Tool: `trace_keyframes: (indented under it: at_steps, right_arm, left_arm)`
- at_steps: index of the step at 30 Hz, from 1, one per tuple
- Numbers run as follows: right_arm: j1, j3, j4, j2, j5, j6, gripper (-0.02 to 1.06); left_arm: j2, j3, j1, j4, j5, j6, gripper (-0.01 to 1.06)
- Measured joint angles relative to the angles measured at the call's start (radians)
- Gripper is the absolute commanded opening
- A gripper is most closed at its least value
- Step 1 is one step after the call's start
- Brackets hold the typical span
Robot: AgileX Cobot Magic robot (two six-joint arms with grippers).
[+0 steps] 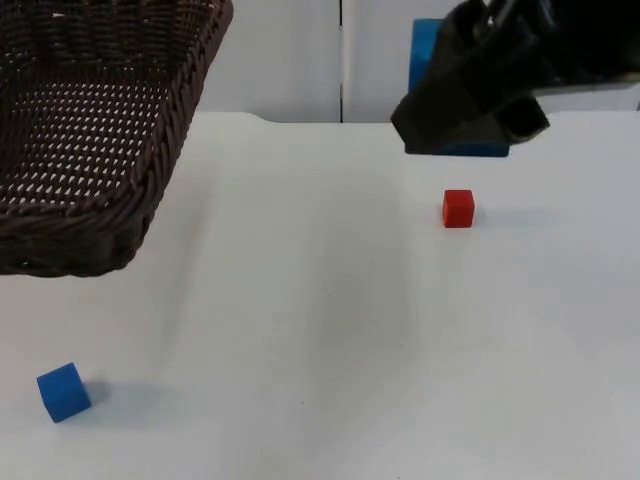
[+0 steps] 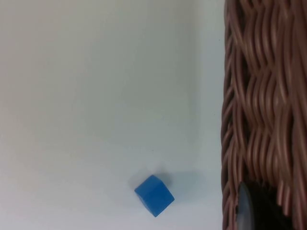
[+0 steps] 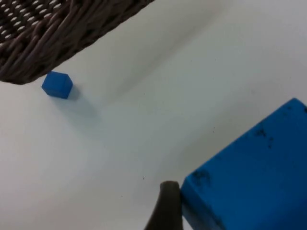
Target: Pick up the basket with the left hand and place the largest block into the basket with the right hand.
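A: Three blocks appear: a large blue block (image 1: 428,60) held aloft by the right gripper (image 1: 470,125), a red cube (image 1: 458,209) on the table (image 1: 330,330) below it, and a small blue cube (image 1: 64,391) near the front left. The basket (image 1: 90,130) hangs above the table at left, well apart from the held block.

B: What could go wrong?

A: The block must cross a wide gap to the basket. A loose hold could let it slip onto the table, and a release short of the rim could bounce it off the weave.

B: How do the grippers stand?

A: The right gripper pinches the large blue block; one fingertip (image 3: 165,206) lies against its face. The left gripper (image 2: 249,211) sits at the basket wall (image 2: 264,110), presumably clamped on it, but its fingers cannot be told.

B: What is hidden?

A: Most of the block is behind the right gripper; the basket is cut off at the frame edge.
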Motion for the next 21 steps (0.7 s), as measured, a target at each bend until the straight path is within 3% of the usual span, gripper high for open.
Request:
trace_keyframes:
  at_steps: [8, 12, 17, 21]
  right_arm:
    - [0.0, -0.003, 0.0, 0.0, -0.013, -0.014, 0.0]
    - [0.0, -0.073, 0.0, 0.025, -0.001, -0.03, 0.0]
    - [0.0, -0.239, 0.0, 0.137, 0.044, -0.061, 0.0]
    - [0.0, -0.458, 0.024, 0.306, 0.079, -0.098, 0.0]
  left_arm:
    - [0.0, 0.0, 0.0, 0.0, 0.0, 0.0, 0.0]
    - [0.0, 0.0, 0.0, 0.0, 0.0, 0.0, 0.0]
    - [0.0, 0.0, 0.0, 0.0, 0.0, 0.0, 0.0]
    - [0.0, 0.0, 0.0, 0.0, -0.01, -0.002, 0.0]
